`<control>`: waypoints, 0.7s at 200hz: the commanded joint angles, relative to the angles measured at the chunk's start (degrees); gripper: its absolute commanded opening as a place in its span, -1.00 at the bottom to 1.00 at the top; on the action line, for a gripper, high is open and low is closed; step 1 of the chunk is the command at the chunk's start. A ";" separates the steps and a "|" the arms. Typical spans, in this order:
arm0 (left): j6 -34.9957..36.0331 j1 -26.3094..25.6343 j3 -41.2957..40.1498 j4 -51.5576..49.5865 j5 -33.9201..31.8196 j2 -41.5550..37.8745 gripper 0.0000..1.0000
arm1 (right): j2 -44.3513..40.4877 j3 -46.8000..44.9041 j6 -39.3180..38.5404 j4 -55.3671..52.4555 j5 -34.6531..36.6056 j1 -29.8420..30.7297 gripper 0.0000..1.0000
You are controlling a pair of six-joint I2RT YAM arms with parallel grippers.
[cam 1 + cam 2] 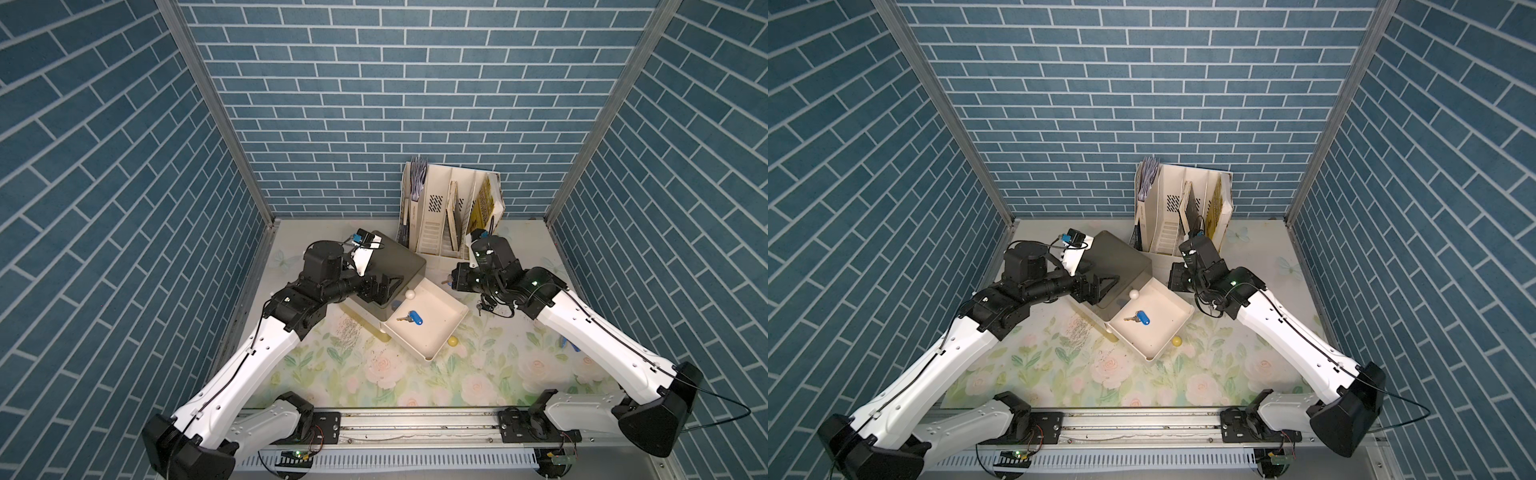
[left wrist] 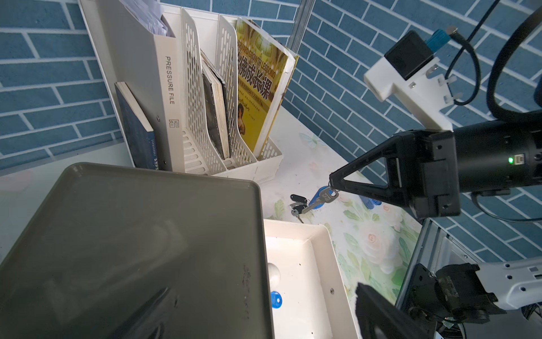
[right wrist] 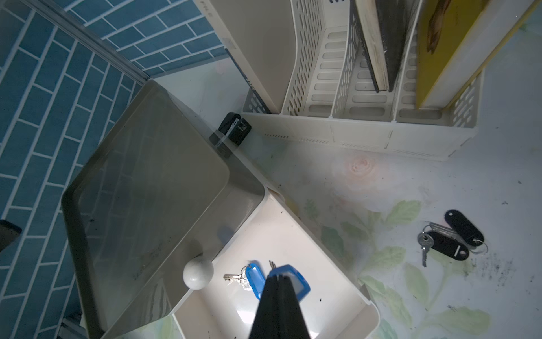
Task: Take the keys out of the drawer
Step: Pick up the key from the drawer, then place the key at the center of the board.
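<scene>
Just beside the open drawer (image 1: 434, 332), the right gripper (image 2: 333, 184) is clenched on blue-tagged keys (image 2: 322, 197); the left gripper (image 1: 387, 286) stands spread.

Both top views: high, far, facing down on the whole table (image 1: 374, 374) from the arm-base side.
Left wrist: near, facing across cabinet (image 2: 132, 234) toward right claw (image 2: 333, 183).
Right wrist: close, looking down past its own claw.
Shared: drawer (image 3: 293, 229) beneath claw, file rack (image 3: 352, 129) beyond.
</scene>
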 commanded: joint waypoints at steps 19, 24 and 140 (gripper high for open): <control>-0.69 -2.13 2.90 2.54 -0.07 1.19 0.99 | -3.74 -1.16 -0.30 0.05 -0.61 -3.64 -1.00; -0.67 -2.50 3.23 2.52 -0.31 1.44 0.99 | -4.07 -1.30 -0.54 -0.07 -0.70 -4.08 -1.00; -0.57 -15.02 7.80 2.25 -6.46 9.53 0.99 | -12.42 -11.67 -2.15 -2.41 -3.97 -15.09 -1.00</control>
